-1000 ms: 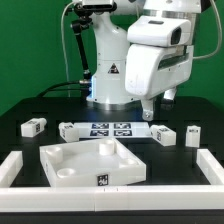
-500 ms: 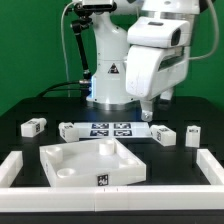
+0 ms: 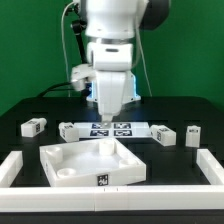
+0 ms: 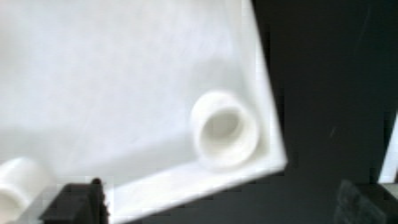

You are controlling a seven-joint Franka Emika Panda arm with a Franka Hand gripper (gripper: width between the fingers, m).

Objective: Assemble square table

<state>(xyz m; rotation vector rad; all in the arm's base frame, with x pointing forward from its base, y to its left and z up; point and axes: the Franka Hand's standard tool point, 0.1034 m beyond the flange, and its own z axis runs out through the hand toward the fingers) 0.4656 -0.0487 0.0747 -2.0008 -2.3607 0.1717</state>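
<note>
Swung since earlier frame: arm [image 3: 110,60] now centred, off exterior view's right. We note tabletop [image 3: 92,160] nearest, sockets up, likely to take legs [image 3: 163,134]; these lie loose behind, beside marker board [image 3: 110,128]. Gripper [image 4: 222,198] spread wide, empty, over tabletop corner.

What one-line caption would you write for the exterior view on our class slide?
Robot's open hand hangs near the white square tabletop, loose legs lying either side on the black table.
</note>
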